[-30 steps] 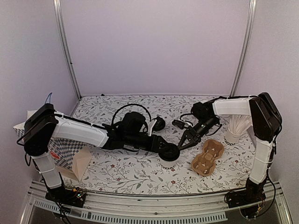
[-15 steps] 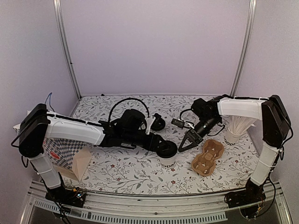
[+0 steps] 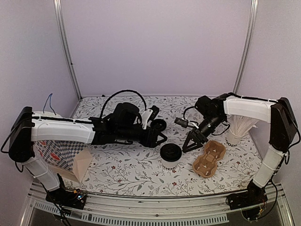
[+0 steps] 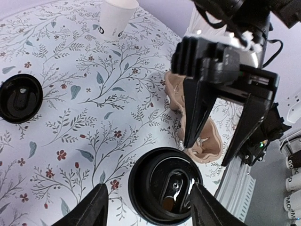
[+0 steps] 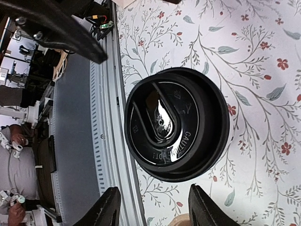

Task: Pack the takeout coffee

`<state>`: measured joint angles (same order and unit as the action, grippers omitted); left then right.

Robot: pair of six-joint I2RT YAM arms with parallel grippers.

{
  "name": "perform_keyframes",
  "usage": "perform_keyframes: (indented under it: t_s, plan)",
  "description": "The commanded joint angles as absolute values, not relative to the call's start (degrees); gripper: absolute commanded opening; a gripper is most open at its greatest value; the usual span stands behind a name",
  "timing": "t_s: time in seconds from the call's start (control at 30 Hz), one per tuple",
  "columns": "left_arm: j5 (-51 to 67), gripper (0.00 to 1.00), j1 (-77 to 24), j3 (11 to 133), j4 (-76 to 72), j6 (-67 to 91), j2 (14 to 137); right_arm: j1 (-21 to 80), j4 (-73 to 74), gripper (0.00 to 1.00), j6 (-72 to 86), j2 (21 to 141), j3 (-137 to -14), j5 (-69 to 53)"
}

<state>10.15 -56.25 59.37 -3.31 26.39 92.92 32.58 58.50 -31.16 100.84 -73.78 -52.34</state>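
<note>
Both arms have drawn back from the cup in the last second. The left gripper (image 4: 149, 187), which was down on the lid, has pulled off toward its own side. The right gripper (image 5: 155, 188) has eased away a little, and both sets of jaws have parted wider.

On the flower-printed white table top (image 3: 141, 176), the white-shelled left arm (image 3: 66, 132) reaches in from the left and the white-shelled right arm (image 3: 244, 109) from the right. Just beside the right gripper lies the brown moulded-pulp cup carrier (image 3: 209, 158).

The takeout coffee (image 3: 170, 153), a small white paper cup under a round black plastic lid, stands upright and free on the table between the two grippers, near the carrier. From above, little but its lid shows.

Each gripper's jaws stand partly apart and hold nothing. The cup's axis is vertical, and it lies below and just ahead of either claw. The right claw looks slightly nearer and is on the carrier's side, so it seems the likelier one to lift the cup across.
</note>
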Motion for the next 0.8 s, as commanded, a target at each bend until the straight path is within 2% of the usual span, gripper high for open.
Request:
perform_keyframes:
  t_s: [0.0,0.2,0.37,0.57,0.77]
  plan:
    - [5.7,0.62,-56.4,59.7,4.3,22.1,90.9,32.7,56.6,0.54,-33.4,94.9,-76.0,-45.9]
    - [5.7,0.61,-56.5,56.1,7.4,20.6,88.0,34.3,53.8,0.62,-35.4,90.8,-76.5,-37.8]
    - [12.1,0.62,-57.0,51.6,2.0,25.4,86.9,39.1,50.6,0.67,-37.0,90.6,-76.5,-29.3]
    - [16.2,0.66,-58.0,48.0,-9.2,34.9,88.8,39.8,49.5,0.70,-36.1,95.5,-77.8,-31.6]
    - [19.2,0.66,-58.1,50.1,-13.3,36.2,93.0,40.4,50.2,0.71,-37.3,96.9,-76.8,-32.4]
